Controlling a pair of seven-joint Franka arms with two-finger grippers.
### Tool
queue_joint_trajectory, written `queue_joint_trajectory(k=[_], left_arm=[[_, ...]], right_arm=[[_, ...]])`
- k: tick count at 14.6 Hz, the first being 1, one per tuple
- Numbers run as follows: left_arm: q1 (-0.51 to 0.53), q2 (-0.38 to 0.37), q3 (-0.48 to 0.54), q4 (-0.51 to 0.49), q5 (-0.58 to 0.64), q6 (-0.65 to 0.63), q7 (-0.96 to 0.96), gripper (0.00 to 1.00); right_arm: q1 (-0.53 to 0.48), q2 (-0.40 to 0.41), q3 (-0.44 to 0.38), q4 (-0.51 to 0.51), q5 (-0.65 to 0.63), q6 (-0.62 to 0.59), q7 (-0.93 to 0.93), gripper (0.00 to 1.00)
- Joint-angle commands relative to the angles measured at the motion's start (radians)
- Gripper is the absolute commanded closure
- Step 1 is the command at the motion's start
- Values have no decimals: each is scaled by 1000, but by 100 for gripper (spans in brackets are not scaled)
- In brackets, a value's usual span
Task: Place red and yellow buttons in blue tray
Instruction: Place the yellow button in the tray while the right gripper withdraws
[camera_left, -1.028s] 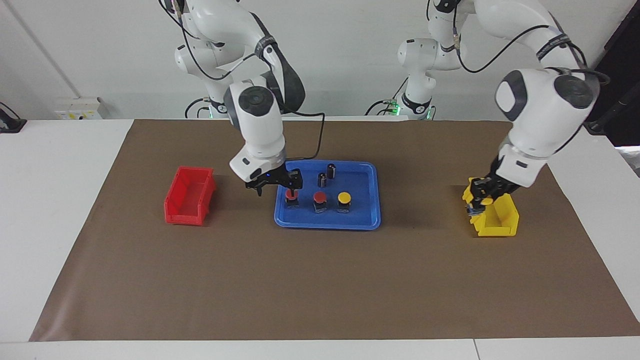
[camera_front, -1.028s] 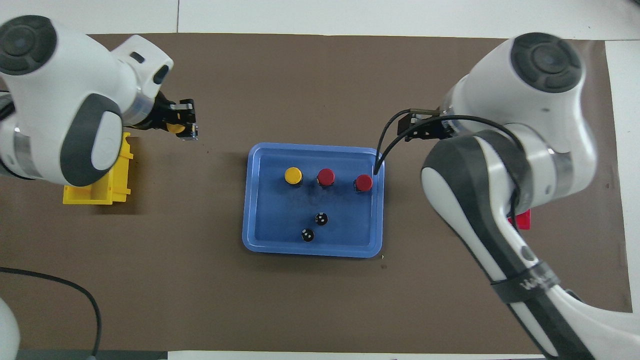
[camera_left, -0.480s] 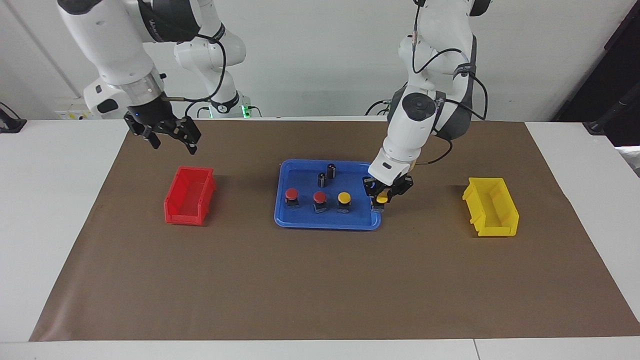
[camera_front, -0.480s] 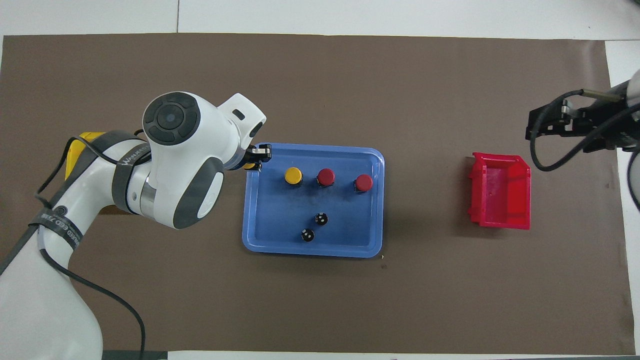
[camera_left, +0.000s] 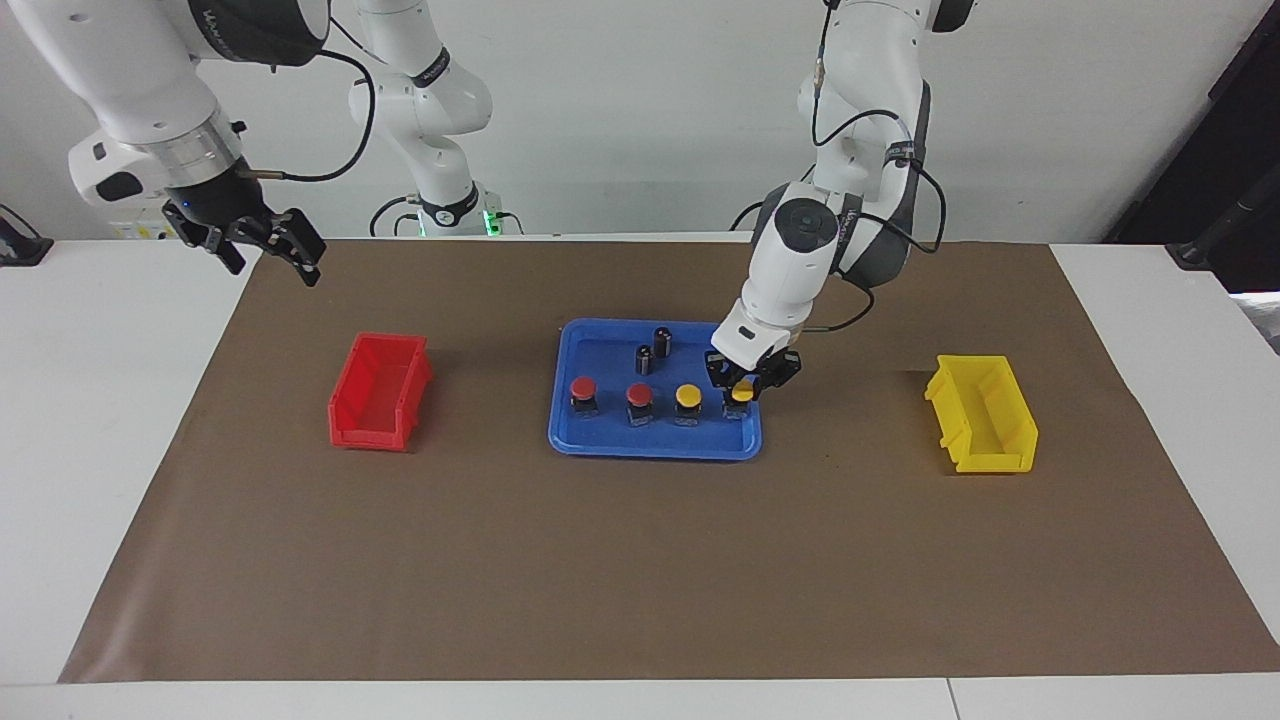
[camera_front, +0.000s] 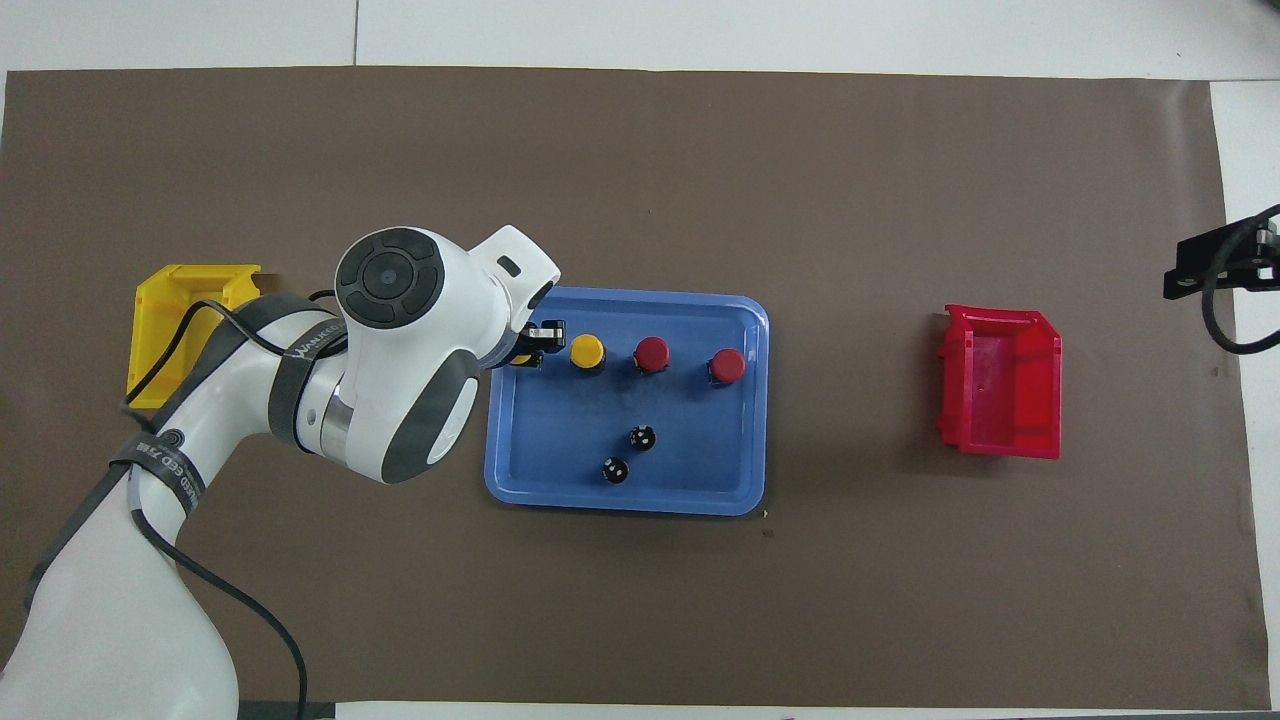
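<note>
A yellow domed push button on a black body (camera_left: 741, 397) sits pinched in the left gripper (camera_left: 741, 385), low inside the shallow blue plastic tray (camera_left: 655, 447), beside another yellow button (camera_left: 688, 398) and two red buttons (camera_left: 583, 390). The right gripper (camera_left: 262, 247) hangs spread wide, above the brown mat (camera_left: 640, 560) near the red plastic bin (camera_left: 380, 391).

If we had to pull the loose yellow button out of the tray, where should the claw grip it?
Grip the yellow button by its black body under the domed cap, coming straight down. It stands upright in the blue tray, with a red button close beside it.
</note>
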Motion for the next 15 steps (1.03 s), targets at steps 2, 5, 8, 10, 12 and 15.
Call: queue_joint_trajectory(k=[2,5,8,10,12,15], left_arm=[[-19,-15,17,-44,-17,54,1,94],[-19,-15,17,-41,-17,51,-2,29],[-19,-21,20,-24,-17,8,-4,0],[-6,-27,25,25,-9,-85,7,0],[38,-39,30,85,-6,-190,11,0],[118,-96,31,112,-5,-280,153,0]], right_arm=[[-27,-31,-5,-54,-6,-12,-48,0],[-51,-39,-2,-69,-8,0,-64,0],[-44,-39,2,-66,-9,0,-57,0],[-43,-39,2,-66,-11,-1,-57,0],[-44,-40,2,-66,-14,-6,-60,0],[-43,-39,2,-68,-17,-3,-58,0]])
